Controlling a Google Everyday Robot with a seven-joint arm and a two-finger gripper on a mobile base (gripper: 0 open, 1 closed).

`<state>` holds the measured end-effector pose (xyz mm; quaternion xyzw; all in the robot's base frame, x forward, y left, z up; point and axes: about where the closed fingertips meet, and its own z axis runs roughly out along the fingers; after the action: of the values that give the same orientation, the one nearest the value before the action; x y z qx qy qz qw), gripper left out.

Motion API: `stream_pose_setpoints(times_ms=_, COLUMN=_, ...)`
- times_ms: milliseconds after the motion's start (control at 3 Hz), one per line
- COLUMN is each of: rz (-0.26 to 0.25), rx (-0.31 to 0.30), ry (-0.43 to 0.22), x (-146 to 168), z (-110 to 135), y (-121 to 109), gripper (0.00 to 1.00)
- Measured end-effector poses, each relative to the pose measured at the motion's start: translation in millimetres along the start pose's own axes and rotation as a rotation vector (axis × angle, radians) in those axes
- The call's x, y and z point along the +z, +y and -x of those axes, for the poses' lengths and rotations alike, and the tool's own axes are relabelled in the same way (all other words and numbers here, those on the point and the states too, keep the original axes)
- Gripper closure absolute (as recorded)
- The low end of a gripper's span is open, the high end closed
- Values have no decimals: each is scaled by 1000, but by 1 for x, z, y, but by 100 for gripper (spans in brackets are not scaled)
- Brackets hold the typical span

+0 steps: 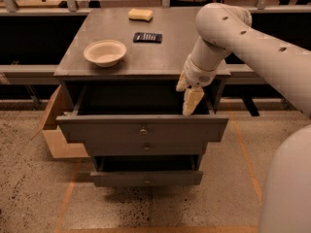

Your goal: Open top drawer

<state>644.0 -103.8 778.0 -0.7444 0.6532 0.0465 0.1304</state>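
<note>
The top drawer (112,129) is the widest dark grey front, with a small round metal knob (143,131) at its centre. It stands pulled out from the cabinet, and its dark inside shows behind the front. My gripper (188,97) hangs pointing down over the right rear part of the open drawer, just below the cabinet top's front edge. It is above and behind the drawer front and apart from the knob. The white arm reaches in from the right.
A second, narrower drawer front (146,148) sits below, and the bottom drawer (146,178) is pulled out a little. On the cabinet top (160,57) lie a white bowl (105,52), a dark flat device (147,37) and a yellow sponge (140,14). A cardboard box (57,130) stands at the left.
</note>
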Motion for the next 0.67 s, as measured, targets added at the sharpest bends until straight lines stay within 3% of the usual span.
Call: stream_pose_setpoints(times_ms=667, rz=-71, rx=-18, ry=45, x=13, z=-6, y=-17, gripper=86)
